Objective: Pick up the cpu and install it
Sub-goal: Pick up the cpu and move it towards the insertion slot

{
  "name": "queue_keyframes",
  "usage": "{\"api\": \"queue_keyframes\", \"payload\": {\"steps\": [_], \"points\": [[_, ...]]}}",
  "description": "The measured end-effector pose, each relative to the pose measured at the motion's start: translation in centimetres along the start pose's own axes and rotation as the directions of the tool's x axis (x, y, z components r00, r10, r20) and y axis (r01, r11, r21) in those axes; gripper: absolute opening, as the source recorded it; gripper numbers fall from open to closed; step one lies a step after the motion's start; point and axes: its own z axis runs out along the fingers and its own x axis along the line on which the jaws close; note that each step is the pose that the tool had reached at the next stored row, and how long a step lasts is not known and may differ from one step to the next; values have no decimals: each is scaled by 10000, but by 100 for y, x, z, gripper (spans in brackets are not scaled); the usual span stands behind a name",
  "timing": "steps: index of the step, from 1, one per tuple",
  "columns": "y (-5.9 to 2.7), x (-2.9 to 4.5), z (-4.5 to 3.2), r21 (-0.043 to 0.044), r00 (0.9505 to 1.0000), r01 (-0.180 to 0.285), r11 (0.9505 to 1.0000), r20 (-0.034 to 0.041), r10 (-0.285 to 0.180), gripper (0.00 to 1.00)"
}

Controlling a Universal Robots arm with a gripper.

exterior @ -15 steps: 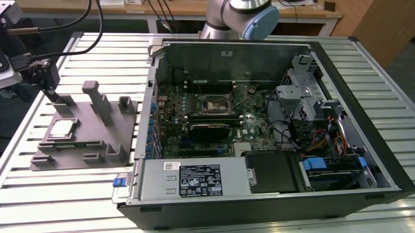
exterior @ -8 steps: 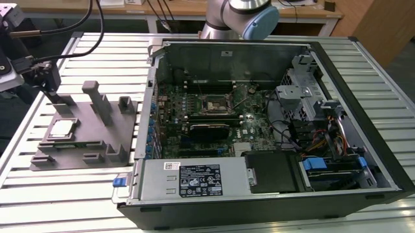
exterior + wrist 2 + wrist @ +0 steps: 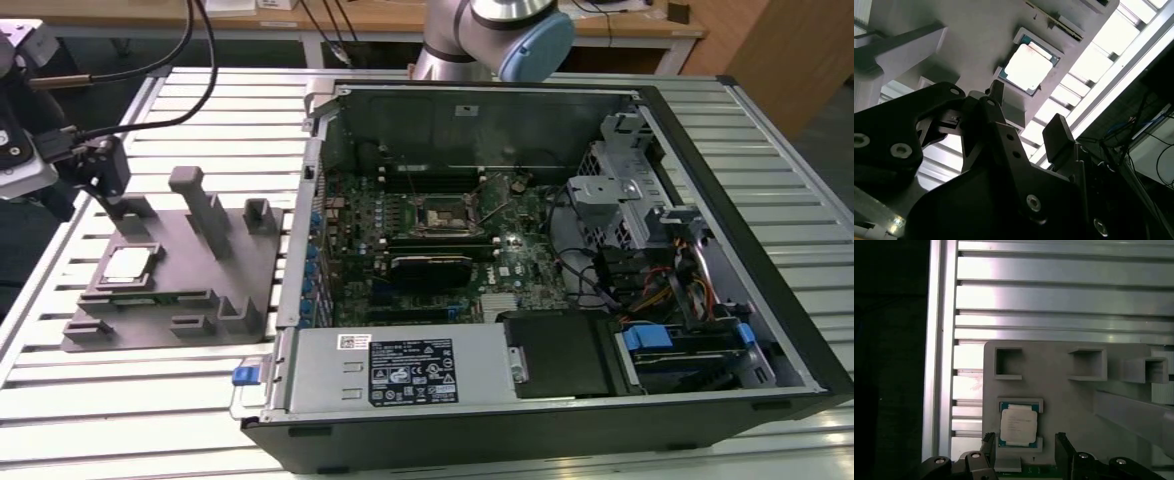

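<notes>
Empty fingers (image 3: 1062, 444) wide apart over cpu (image 3: 1017, 426)

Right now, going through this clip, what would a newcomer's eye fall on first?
The big open computer case dominates the exterior view's right, its motherboard laid bare. At that view's left, the bright cpu sits in the grey holder. In the first wrist view the dark fingers stand spread, one on each side of the cpu.
</notes>
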Motion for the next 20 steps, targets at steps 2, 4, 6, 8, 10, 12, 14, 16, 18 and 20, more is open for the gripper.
{"api": "queue_keyframes", "payload": {"steps": [2, 4, 6, 8, 10, 12, 14, 16, 18, 20], "points": [[-3, 1, 15, -2, 9999, 135, 9999, -6, -135, 59], [-6, 2, 29, -3, 9997, 242, 9997, -11, -242, 59], [-8, 3, 43, -3, 9997, 245, 9997, -12, -245, 59], [-9, 4, 50, -2, 9997, 245, 9997, -15, -245, 59], [-9, 4, 53, -2, 9997, 245, 9997, -14, -245, 59], [-12, 4, 61, -3, 9997, 245, 9997, -13, -245, 59], [-12, 4, 68, -3, 9997, 245, 9997, -12, -245, 59], [-12, 4, 72, -3, 9997, 245, 9997, -12, -245, 59], [-13, 4, 80, -4, 9997, 245, 9997, -10, -245, 59], [-14, 4, 92, -4, 9997, 245, 9997, -11, -245, 59]]}}
